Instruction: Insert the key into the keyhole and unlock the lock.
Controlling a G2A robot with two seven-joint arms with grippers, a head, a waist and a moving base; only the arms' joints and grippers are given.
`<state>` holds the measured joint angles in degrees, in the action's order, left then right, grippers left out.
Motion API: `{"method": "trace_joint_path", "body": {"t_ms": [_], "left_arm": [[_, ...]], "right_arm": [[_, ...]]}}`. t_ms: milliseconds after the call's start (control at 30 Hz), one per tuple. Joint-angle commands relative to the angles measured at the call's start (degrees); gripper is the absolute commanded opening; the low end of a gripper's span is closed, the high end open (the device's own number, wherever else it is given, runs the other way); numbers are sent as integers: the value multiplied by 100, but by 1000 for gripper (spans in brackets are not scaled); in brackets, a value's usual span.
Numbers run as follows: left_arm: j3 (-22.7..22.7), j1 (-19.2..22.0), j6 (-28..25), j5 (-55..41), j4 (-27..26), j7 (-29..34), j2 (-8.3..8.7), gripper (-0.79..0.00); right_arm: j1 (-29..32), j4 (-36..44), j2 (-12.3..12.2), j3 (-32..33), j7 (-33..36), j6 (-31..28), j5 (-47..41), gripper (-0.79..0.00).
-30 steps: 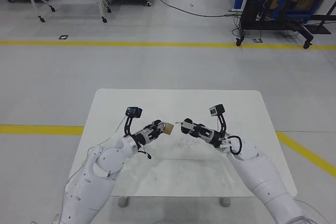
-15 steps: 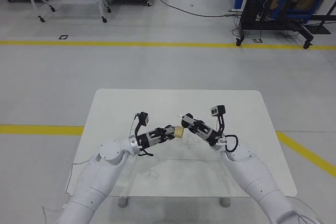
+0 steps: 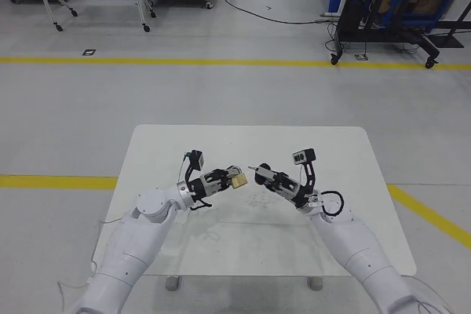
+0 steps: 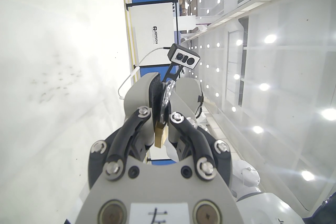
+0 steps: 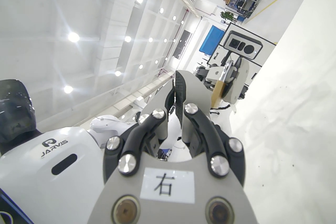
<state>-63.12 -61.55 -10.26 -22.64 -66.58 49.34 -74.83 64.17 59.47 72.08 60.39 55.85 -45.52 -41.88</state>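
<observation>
A brass padlock [image 3: 238, 180] with a silver shackle hangs above the middle of the white table [image 3: 298, 145], my left gripper [image 3: 231, 178] shut on it. In the left wrist view the shackle is pinched between the pads and the brass body [image 4: 159, 135] sits toward the palm of that gripper [image 4: 166, 81]. My right gripper [image 3: 261, 173] faces it from the right, shut on a small silver key [image 3: 253, 167] whose tip points at the lock across a small gap. In the right wrist view the right gripper [image 5: 175, 79] is closed, with the padlock [image 5: 217, 92] just beyond it.
The tabletop under both grippers is bare, with faint scuff marks [image 3: 259, 200]. Yellow floor lines [image 3: 47, 181] run past the table, and wheeled racks [image 3: 385, 31] stand far behind.
Half a second ago padlock and key-holding gripper were touching near the table's middle. The left gripper has since drawn back left with the padlock, leaving a gap.
</observation>
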Motion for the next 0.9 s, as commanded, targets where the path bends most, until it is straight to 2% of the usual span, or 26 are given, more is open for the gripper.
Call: {"method": "trace_joint_path", "body": {"t_ms": [0, 133, 233, 300, 467, 600, 667, 867], "left_arm": [[2, -1, -2, -1, 0, -1, -1, -785], [2, -1, -2, -1, 0, -1, -1, -785], [55, -105, 205, -443, 36, 15, -38, -785], [101, -72, 555, -855, 203, -102, -89, -785], [391, 291, 1283, -1203, 637, -491, -234, -785], [672, 715, 2049, -1118, 1033, -629, -330, -785], [718, 910, 2093, -989, 1021, -625, -347, -785], [717, 921, 2120, -996, 1014, -593, -346, -785]], "right_arm": [[0, 4, -1, 2, 3, -4, 7, -785], [0, 4, -1, 2, 3, -4, 7, -785], [0, 4, -1, 2, 3, -4, 7, -785], [46, 117, -17, 81, -308, 131, 185, -785], [467, 600, -97, 310, -1121, 937, 567, -785], [869, 1274, -223, 560, -1898, 1754, 1670, -785], [1127, 1817, -291, 711, -2321, 2194, 2343, -785], [1178, 1924, -301, 735, -2384, 2255, 2436, -785]]}}
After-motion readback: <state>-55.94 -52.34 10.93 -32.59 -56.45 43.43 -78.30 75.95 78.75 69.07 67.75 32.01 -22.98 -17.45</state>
